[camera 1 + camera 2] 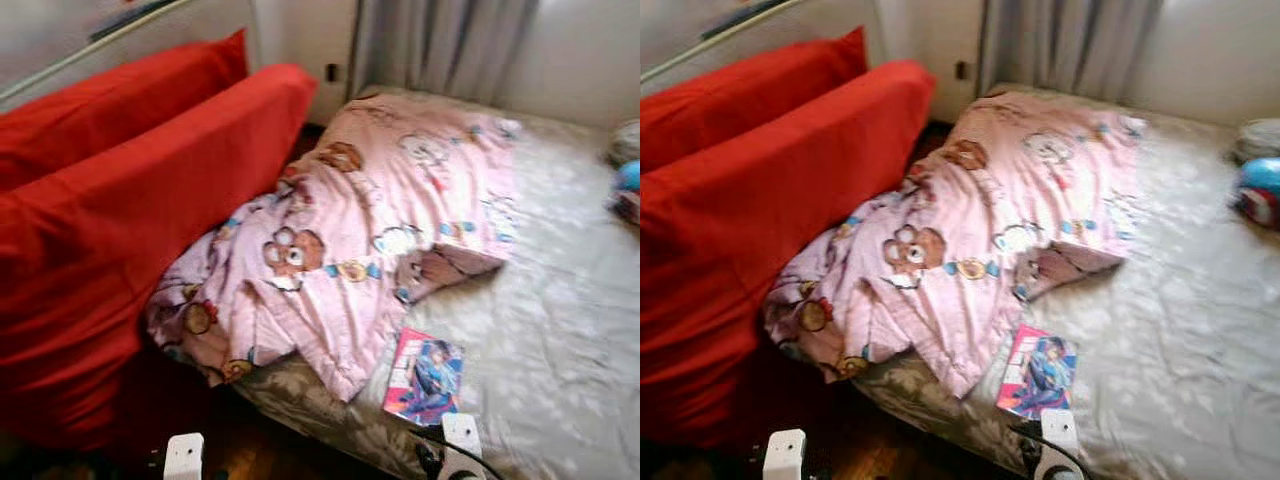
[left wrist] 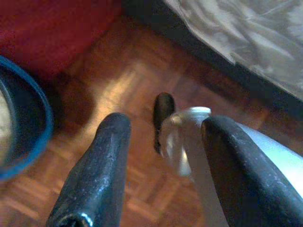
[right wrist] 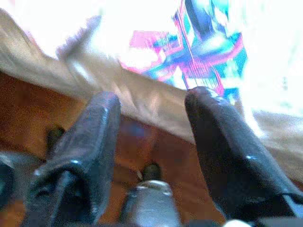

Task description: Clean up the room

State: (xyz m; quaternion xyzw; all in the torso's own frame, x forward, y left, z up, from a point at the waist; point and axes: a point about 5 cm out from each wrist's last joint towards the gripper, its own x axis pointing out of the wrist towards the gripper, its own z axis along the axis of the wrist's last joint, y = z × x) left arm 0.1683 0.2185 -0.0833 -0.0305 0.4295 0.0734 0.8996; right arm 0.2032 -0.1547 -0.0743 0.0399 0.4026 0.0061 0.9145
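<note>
Little of the tidying appears to have been done. A magazine (image 1: 424,381) is left lying flat near the front edge of the bed (image 1: 560,330), just beside the lower corner of a crumpled pink blanket (image 1: 350,230), which is heaped unfolded across the bed's left side and spills against a red sofa (image 1: 130,230). A few toys (image 1: 1260,185), blurred, are scattered at the bed's far right edge. The right claw (image 3: 151,142) is held with its fingers apart and empty, low by the bed's edge, with the magazine straight ahead of it over the parquet floor (image 3: 28,104). The left claw (image 2: 163,142) is likewise spread and empty, hanging above the floor near a blue-rimmed basin (image 2: 28,118). The magazine, blanket and toys are judged to remain for collection.
</note>
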